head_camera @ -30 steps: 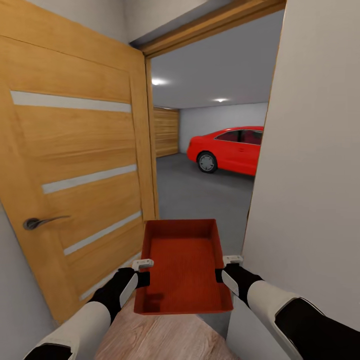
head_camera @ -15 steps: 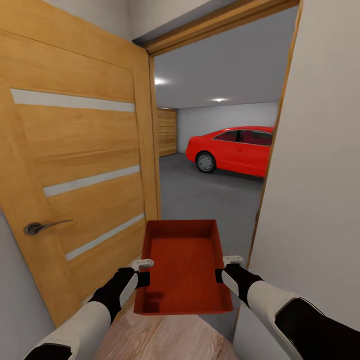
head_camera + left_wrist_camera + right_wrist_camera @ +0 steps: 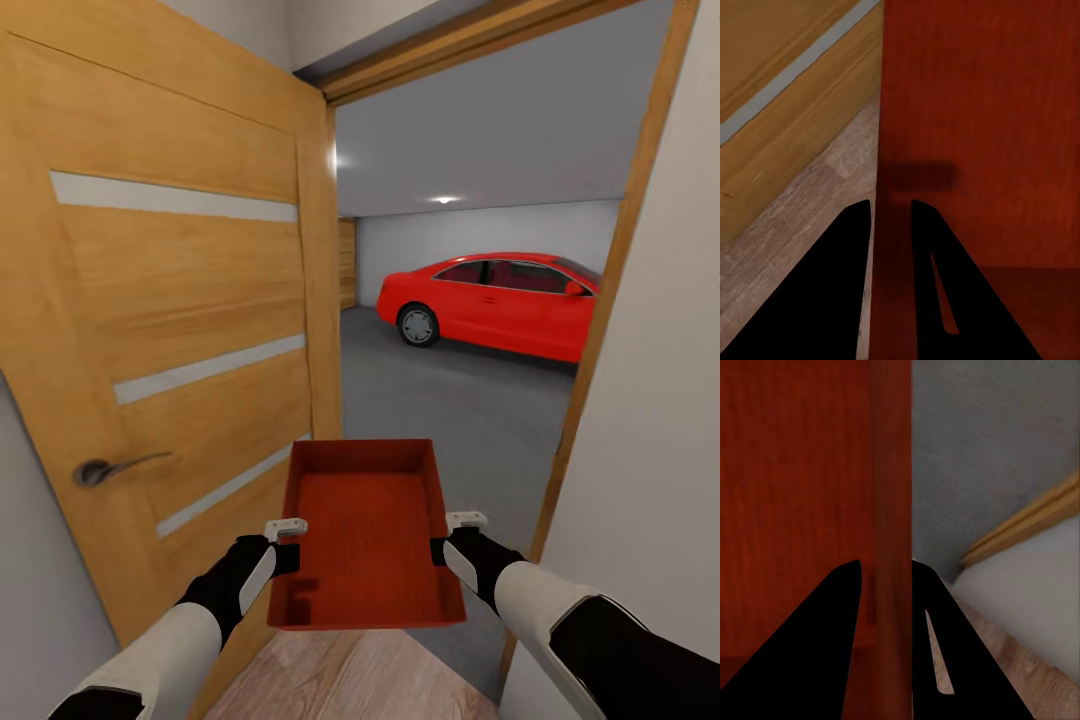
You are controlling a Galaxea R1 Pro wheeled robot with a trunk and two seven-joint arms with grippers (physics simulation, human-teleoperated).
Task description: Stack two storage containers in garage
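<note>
Between my two arms, out in front of my chest, sits one red-orange storage container [image 3: 368, 535], held level with its open top up and its ribbed bottom bare. My left gripper [image 3: 284, 541] is clamped on the container's left long wall; in the left wrist view the two dark fingers [image 3: 844, 300] sit one on each side of that wall, pinching it. My right gripper [image 3: 452, 536] does the same on the right long wall, and the right wrist view shows its fingers [image 3: 825, 652] straddling the rim. The bin hangs off the ground, just over the line where the light wood plank flooring [image 3: 350, 685] under me meets the dark grey concrete floor [image 3: 450, 410] of the garage. To my left stands an open wooden door [image 3: 180, 330] with pale horizontal strips and a metal lever handle [image 3: 112, 468], close beside my left arm. On my right is a wood door frame [image 3: 610, 300] and a plain pale wall [image 3: 665, 420]. Well beyond, a red car [image 3: 495, 300] is parked on the concrete against a pale back wall.
</note>
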